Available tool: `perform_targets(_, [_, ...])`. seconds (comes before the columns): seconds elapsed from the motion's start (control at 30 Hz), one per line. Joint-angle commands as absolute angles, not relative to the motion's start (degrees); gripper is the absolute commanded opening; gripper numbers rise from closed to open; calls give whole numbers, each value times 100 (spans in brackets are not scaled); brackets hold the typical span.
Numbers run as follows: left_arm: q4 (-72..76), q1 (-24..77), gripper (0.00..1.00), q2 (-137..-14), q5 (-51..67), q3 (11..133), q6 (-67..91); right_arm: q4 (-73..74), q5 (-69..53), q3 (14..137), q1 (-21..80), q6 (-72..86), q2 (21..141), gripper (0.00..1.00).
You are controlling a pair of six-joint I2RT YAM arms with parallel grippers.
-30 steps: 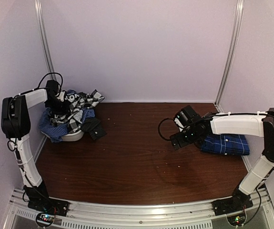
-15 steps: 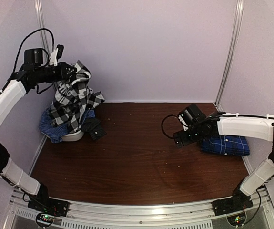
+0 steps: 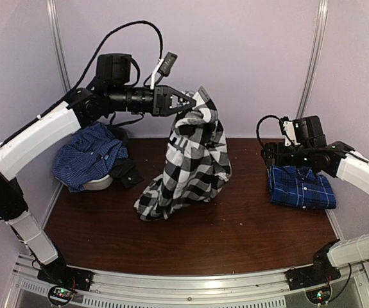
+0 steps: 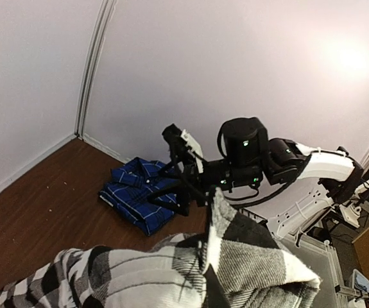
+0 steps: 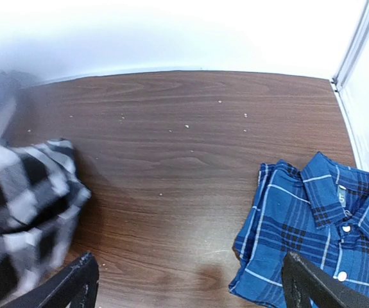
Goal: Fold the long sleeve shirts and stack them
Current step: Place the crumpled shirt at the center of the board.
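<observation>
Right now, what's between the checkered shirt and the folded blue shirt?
Only bare brown table with tiny white specks lies between the checkered shirt and folded blue shirt; the right wrist view shows it.

Shirts: 3 total. 1 black-and-white check shirt (image 3: 194, 160), 2 blue plaid: folded blue shirt (image 3: 301, 187) and crumpled blue shirt (image 3: 85, 154). Black cloth piece (image 3: 126, 172): 1. White rounded thing (image 3: 98, 185): 1. Grippers: 2, left gripper (image 3: 194, 101) and right gripper (image 5: 189, 268).
</observation>
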State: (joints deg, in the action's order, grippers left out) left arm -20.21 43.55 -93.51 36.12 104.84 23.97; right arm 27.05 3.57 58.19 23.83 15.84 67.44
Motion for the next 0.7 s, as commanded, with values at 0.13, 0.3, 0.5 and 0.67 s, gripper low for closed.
perform_targets(0.13, [-1440, 4370, 15, -10702, 3752, 10599, 2814, 2198, -682, 4973, 2361, 1870, 6245, 100])
perform_targets(0.3, [-2402, 4728, 51, -11848, 3828, 11772, 2203, 2155, -851, 4857, 2364, 1980, 6001, 100])
perform_targets(0.5, [-3003, 4885, 98, -11415, 3314, 11292, 1007, 1794, -1581, 4631, 2393, 2071, 5760, 100])
perform_targets(0.67, [-2800, 4852, 98, -10443, 2027, 10060, 643, 1516, -1707, 4544, 2773, 2136, 5875, 100])
